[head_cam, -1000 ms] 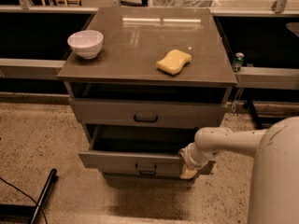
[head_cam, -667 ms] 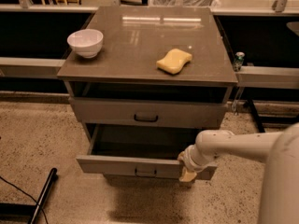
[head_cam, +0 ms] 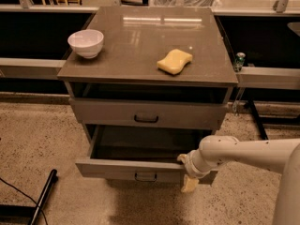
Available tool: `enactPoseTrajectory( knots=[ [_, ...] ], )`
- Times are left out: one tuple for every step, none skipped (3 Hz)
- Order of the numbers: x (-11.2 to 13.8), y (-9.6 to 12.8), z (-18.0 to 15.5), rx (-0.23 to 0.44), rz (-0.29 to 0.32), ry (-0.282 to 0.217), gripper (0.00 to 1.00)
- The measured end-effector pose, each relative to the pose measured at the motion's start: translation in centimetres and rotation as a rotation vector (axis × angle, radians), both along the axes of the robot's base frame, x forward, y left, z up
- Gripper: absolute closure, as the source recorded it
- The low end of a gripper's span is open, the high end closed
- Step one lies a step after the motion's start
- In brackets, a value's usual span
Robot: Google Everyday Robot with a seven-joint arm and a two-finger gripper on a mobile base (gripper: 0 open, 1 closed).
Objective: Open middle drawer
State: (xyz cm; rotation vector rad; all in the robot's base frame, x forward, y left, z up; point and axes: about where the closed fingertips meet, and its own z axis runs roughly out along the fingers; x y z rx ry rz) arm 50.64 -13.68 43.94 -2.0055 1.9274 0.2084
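Observation:
The middle drawer (head_cam: 126, 169) of the grey cabinet is pulled out toward me, its dark inside showing and its small dark handle (head_cam: 146, 176) at the centre of the front. My gripper (head_cam: 187, 171) is at the right part of that front's top edge, on the end of my white arm (head_cam: 243, 153), which reaches in from the right. The wider top drawer (head_cam: 108, 112) above it is closed. The bottom drawer is hidden under the open one.
On the cabinet top (head_cam: 140, 46) stand a white bowl (head_cam: 86, 42) at the left and a yellow sponge (head_cam: 175, 61) right of centre. A green can (head_cam: 239, 60) sits on the ledge to the right. A dark pole (head_cam: 43, 196) lies on the speckled floor at the left.
The middle drawer has slid further out toward me, and my gripper has moved with its front, toward the camera.

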Motion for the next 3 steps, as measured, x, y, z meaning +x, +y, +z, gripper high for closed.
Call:
enactPoseTrajectory(
  knots=[
    [-0.1,0.0,0.0,0.001,0.001,0.001,0.01],
    [-0.1,0.0,-0.1,0.002,0.001,0.003,0.00],
    [0.3,-0.5,-2.4,-0.026,-0.004,0.063,0.02]
  ],
)
